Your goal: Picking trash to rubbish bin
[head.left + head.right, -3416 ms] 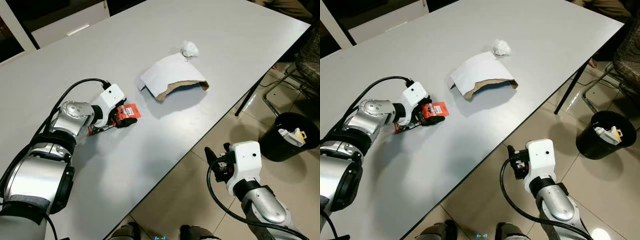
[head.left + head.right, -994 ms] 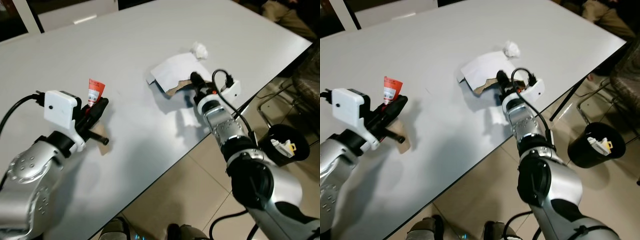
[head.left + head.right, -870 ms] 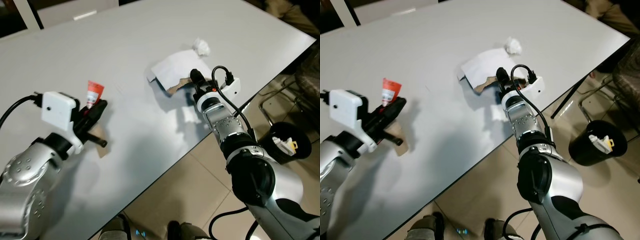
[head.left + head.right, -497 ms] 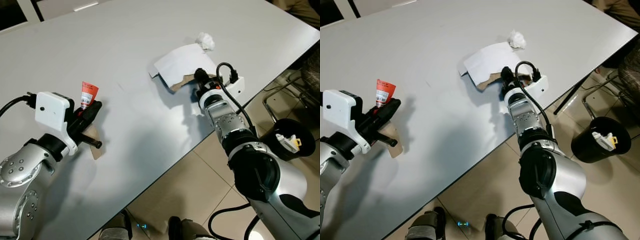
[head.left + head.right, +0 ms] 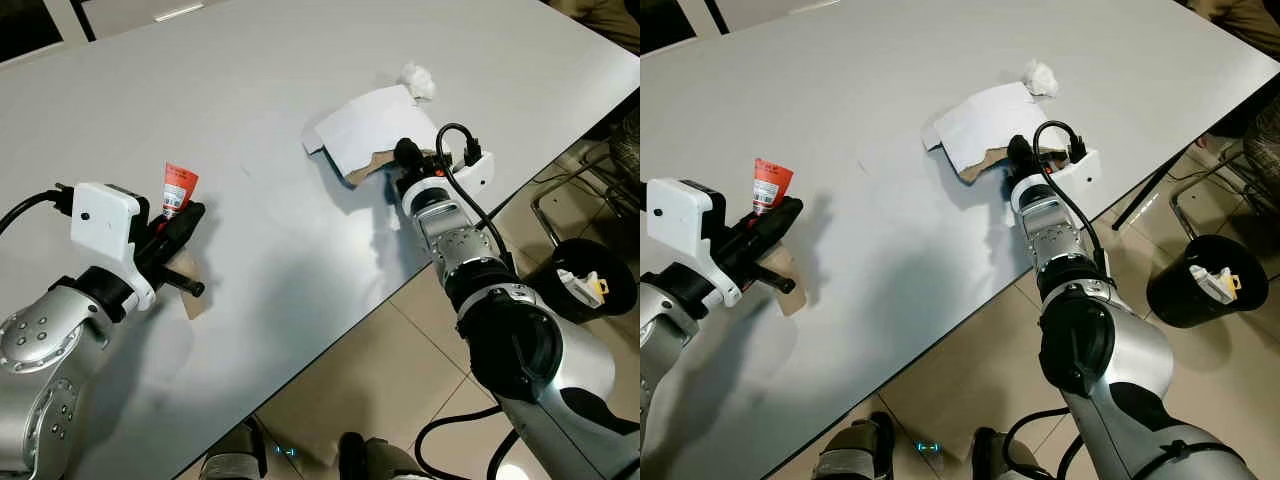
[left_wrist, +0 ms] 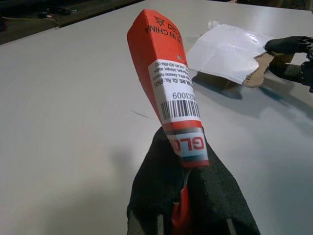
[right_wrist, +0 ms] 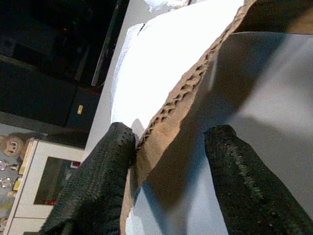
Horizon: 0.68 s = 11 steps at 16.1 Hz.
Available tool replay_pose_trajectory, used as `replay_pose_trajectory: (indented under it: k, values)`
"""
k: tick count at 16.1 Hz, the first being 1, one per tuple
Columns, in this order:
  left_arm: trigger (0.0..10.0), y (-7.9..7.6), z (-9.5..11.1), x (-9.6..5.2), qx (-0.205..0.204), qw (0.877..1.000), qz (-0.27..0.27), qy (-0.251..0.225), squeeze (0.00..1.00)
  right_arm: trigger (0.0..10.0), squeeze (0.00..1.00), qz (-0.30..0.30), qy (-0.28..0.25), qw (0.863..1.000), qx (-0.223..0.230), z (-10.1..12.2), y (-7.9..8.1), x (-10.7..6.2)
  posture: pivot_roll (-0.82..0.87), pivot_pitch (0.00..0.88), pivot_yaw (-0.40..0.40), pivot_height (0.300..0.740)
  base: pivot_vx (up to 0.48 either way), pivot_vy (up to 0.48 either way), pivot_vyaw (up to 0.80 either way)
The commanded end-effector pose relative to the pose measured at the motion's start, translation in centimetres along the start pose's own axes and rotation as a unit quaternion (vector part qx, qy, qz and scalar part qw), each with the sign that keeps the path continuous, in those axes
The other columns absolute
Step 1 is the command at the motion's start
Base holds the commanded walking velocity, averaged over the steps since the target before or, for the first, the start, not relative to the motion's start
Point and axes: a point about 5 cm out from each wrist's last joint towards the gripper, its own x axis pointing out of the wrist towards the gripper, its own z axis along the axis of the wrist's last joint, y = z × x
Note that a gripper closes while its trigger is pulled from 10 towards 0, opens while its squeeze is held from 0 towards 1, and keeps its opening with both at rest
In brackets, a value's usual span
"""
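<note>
My left gripper (image 5: 188, 218) is shut on a red tube (image 5: 177, 187) with a white barcode label and holds it upright above the white table (image 5: 240, 90); in the left wrist view the tube (image 6: 170, 83) sticks up out of the black fingers (image 6: 205, 196). My right gripper (image 5: 404, 156) is at the torn near edge of a piece of cardboard (image 5: 368, 122), white on top and brown beneath. In the right wrist view its fingers (image 7: 105, 171) stand open with the cardboard's corrugated edge (image 7: 171, 110) between them. A crumpled white tissue (image 5: 418, 80) lies just beyond the cardboard.
A black rubbish bin (image 5: 592, 292) with some trash inside stands on the tiled floor to the right, below the table's edge. The brown lower part of the red tube sticks out under my left gripper. A chair frame (image 5: 560, 195) stands near the bin.
My left gripper has lifted the red tube off the table. My right arm came up from beside the table to the cardboard's torn edge and has edged slightly closer in the last half second.
</note>
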Motion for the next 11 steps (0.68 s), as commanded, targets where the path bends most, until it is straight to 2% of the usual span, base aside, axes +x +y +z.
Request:
replay_pose_trajectory:
  k: [1, 7, 10, 11]
  values:
    - [0.0, -0.2, 0.1, 0.0, 0.004, 1.0, -0.006, 0.001, 0.0, 0.0, 0.0, 0.009, -0.01, 1.0, 0.004, 0.5, 0.4, 0.2, 0.21, 0.226, -0.062, 0.74, 0.0, 0.0, 0.0]
    - [0.0, 0.0, -0.2, 0.4, 0.0, 1.0, 0.004, 0.0, 0.0, 0.0, 0.0, 0.032, -0.018, 0.999, 0.001, 0.9, 0.7, 0.2, 0.19, 0.199, -0.061, 0.74, 0.0, 0.0, 0.0]
    - [0.0, -0.3, -0.8, 0.7, -0.017, 1.0, 0.012, -0.001, 0.0, 0.0, 0.0, 0.059, -0.024, 0.998, -0.005, 1.4, 1.1, 0.2, 0.15, 0.18, -0.054, 0.74, 0.0, 0.0, 0.0]
    - [0.0, -0.7, -1.3, 1.2, -0.035, 0.999, 0.012, -0.002, 0.0, 0.0, 0.0, 0.076, -0.027, 0.997, -0.006, 1.6, 1.2, 0.2, 0.12, 0.166, -0.046, 0.74, 0.0, 0.0, 0.0]
